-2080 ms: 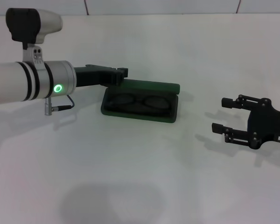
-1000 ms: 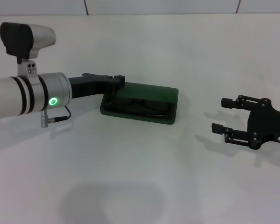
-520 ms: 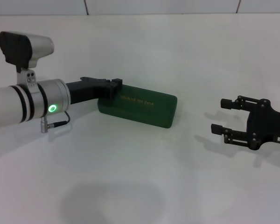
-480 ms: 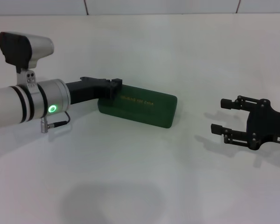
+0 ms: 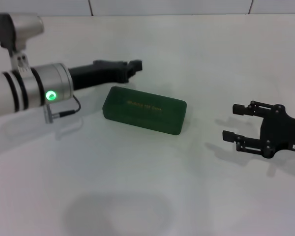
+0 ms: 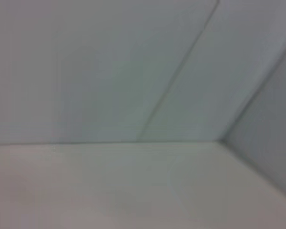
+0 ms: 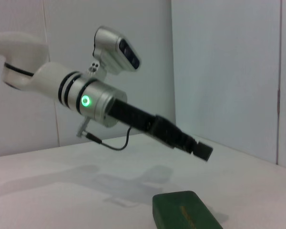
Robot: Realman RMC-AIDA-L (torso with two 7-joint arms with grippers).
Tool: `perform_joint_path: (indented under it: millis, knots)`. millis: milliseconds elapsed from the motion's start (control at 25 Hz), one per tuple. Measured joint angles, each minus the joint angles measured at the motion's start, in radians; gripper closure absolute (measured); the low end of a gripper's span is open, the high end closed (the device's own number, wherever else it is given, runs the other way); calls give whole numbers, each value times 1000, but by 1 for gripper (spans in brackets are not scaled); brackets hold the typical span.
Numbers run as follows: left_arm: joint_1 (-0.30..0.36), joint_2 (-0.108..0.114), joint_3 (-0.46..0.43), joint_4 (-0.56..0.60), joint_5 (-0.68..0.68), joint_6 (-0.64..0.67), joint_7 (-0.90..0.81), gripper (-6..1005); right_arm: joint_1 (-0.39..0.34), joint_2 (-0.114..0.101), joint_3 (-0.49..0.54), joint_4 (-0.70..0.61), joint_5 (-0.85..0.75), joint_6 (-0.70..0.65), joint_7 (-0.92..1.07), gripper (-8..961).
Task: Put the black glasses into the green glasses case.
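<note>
The green glasses case [image 5: 144, 109] lies closed in the middle of the table, gold lettering on its lid; it also shows in the right wrist view [image 7: 185, 213]. The black glasses are hidden, out of sight with the case shut. My left gripper [image 5: 134, 66] is shut and empty, held in the air above and behind the case's left end, apart from it; it shows in the right wrist view [image 7: 201, 150] too. My right gripper [image 5: 230, 120] is open and empty, low over the table to the right of the case.
The white table [image 5: 137, 187] runs back to a grey tiled wall [image 5: 172, 6]. My left arm's silver forearm [image 5: 34, 88] with its green light reaches in from the left. The left wrist view shows only wall and table corner.
The case's lid came down over the glasses under my left gripper and is now shut. The left gripper has since lifted up and back off the case. The right arm has not moved.
</note>
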Motion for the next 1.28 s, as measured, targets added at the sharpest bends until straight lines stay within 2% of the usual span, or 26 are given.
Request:
perform_joint_path:
  millis: [120, 320, 400, 640, 840, 1040, 1200, 1280]
  knots:
    - [-22, 3, -101, -29, -2, 95, 36, 857, 1, -1, 0, 0, 5, -4, 3, 261]
    - [-5, -23, -225, -34, -21, 183, 245, 856, -2, -4, 0, 0, 31, -9, 11, 261]
    - [7, -29, -248, -46, -50, 205, 334, 855, -3, -4, 1, 0, 43, -11, 13, 261]
    - [44, -30, -257, -124, -167, 270, 630, 751, -8, -6, 0, 0, 83, -16, 13, 261]
    - [65, -25, -259, -170, -216, 331, 751, 664, -12, -6, 3, 0, 149, -16, 10, 261]
    - [104, -6, -260, -165, -158, 405, 836, 473, -15, -15, 2, -12, 159, -62, 6, 261]
    - [145, 12, -257, -162, -121, 472, 864, 292, -22, -37, -6, -12, 129, -145, -15, 261]
    - [161, 23, -257, -167, -76, 516, 888, 196, -30, -40, -5, -11, 107, -178, -34, 261]
